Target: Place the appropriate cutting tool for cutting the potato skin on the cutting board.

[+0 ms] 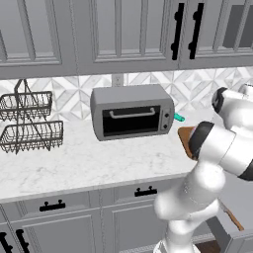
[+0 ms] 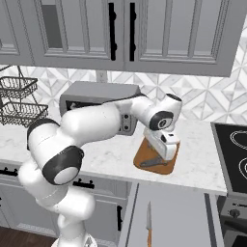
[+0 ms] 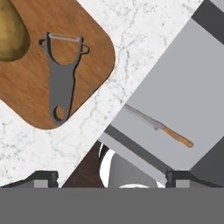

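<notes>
Claw [image 2: 163,155] hangs over the board [image 3: 30,94], fingers [image 3: 41,178] spread wide, gripping nothing. Grey peeler [image 3: 61,78] lies flat on the board, potato [image 3: 11,33] just beside it. Knife [image 3: 157,126], wooden handle, rests in the open drawer [image 3: 175,92] below the bench [image 3: 144,26].

A grey Y-shaped peeler [image 3: 61,78] is lying flat on the brown wooden cutting board [image 3: 94,65], its blade end pointing toward the board's middle and its holed handle end reaching near one rounded edge. The yellow-tan potato [image 3: 11,30] is sitting on the same board just beside the peeler, apart from it. The board itself is resting on the white marbled counter.
</notes>
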Motion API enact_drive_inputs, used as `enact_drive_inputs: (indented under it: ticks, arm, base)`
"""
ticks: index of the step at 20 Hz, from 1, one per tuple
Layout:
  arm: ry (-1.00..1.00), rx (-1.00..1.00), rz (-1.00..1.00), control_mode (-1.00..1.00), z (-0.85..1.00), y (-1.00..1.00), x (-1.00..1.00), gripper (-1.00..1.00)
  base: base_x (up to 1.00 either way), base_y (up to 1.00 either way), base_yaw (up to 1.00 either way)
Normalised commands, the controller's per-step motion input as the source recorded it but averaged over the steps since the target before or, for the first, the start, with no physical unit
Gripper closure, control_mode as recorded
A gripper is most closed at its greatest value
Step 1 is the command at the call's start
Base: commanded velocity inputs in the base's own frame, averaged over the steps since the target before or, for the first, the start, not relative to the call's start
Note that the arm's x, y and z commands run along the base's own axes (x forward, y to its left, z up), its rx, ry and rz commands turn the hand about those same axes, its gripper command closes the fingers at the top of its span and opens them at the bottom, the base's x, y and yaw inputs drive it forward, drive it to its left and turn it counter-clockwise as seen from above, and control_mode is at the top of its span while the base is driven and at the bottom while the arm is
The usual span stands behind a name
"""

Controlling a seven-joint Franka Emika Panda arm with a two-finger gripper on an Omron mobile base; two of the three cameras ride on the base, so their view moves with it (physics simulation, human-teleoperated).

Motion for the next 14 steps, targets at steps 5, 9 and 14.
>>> enact_drive_inputs:
  ticks: [5, 9, 14]
  arm:
    - [0.00, -0.08, 0.00, -1.00, 0.69, 0.71, -0.93, -1.00]
    - [0.09, -0.09, 0.01, -1.00, 0.00, 1.00, -0.64, -1.00]
    - [0.10, -0.11, 0.03, -1.00, 0.00, 1.00, -0.57, -1.00]
  base:
    - [0.00, 0.00, 0.00]
    - [0.00, 0.00, 0.00]
    - [0.00, 0.00, 0.00]
